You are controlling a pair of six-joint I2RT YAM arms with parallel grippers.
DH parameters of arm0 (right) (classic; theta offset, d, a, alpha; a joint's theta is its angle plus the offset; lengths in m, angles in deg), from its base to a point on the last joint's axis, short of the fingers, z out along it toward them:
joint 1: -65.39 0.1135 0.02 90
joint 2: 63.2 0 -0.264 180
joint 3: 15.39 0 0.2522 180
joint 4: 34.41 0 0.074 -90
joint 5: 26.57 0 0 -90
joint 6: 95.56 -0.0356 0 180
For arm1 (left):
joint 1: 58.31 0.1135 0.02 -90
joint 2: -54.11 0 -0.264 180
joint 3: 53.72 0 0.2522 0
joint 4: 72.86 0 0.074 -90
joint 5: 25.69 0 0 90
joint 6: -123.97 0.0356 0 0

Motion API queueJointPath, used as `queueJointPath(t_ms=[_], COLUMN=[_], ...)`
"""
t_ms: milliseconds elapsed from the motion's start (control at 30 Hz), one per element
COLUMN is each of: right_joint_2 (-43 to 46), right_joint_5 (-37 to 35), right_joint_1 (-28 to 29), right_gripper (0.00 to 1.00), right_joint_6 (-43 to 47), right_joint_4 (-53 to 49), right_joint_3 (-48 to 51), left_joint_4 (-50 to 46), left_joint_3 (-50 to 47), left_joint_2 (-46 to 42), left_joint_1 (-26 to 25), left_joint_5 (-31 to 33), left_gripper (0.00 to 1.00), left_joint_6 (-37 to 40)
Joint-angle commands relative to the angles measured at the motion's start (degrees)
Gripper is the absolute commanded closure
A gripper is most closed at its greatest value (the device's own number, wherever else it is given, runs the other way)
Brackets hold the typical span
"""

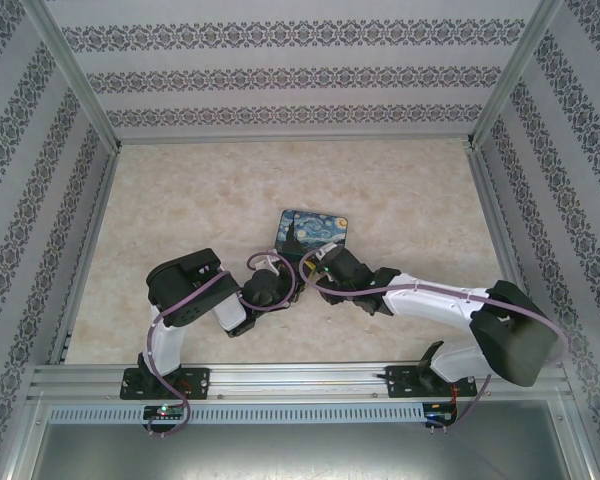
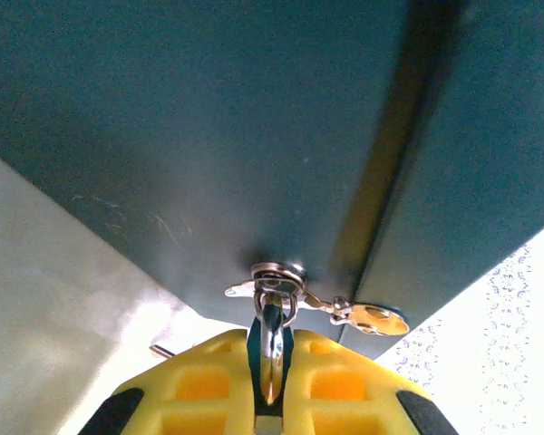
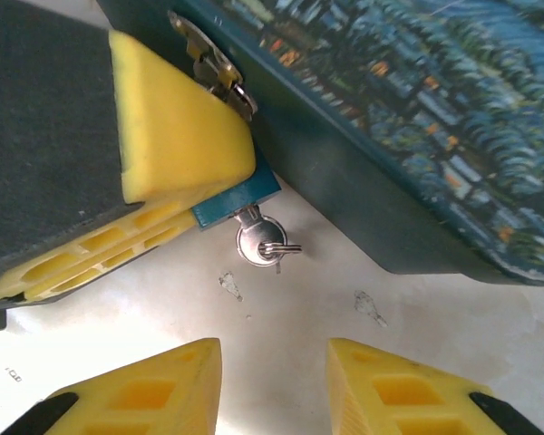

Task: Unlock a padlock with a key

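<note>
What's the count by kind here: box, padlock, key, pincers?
box: 1
padlock: 1
key: 1
pincers: 2, left pincer and right pincer
total: 5

Lab rig: aluminium frame [image 1: 280,380], wallpapered walls [image 1: 280,75]

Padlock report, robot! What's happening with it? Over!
Copy: left fingers shut on padlock, at the box latch. Key sits in the lock. Right fingers open, short of key. Nothing between. Over.
</note>
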Motion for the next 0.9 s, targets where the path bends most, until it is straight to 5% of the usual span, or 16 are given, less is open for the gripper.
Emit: queueJointPath(t_ms=[0,400,867], right_joint_2=[-1.72,-7.41,-10.08], right_joint_5=[-1.94,-3.62,-2.29], right_joint_1=[0.73,0.96,-0.19], right_gripper=[0.64,0.68,0.91], right_joint_6=[2.42,3.65,2.91], right_joint_4=[1.82,3.05,3.77], right_joint_3=[-1.22,-5.05,-7.42], left_joint_4=[0.65,0.22,0.12], left_joint_3=[-0.52,-0.34,-0.33], left_joint_2=[0.95,0.82,0.89], left_joint_1=[0.06,0.06,0.06], left_joint_5=[-1.44,-1.74,-2.03], left_gripper=[1.00,1.00,1.00], left_joint_6=[1.13,1.18,1.25])
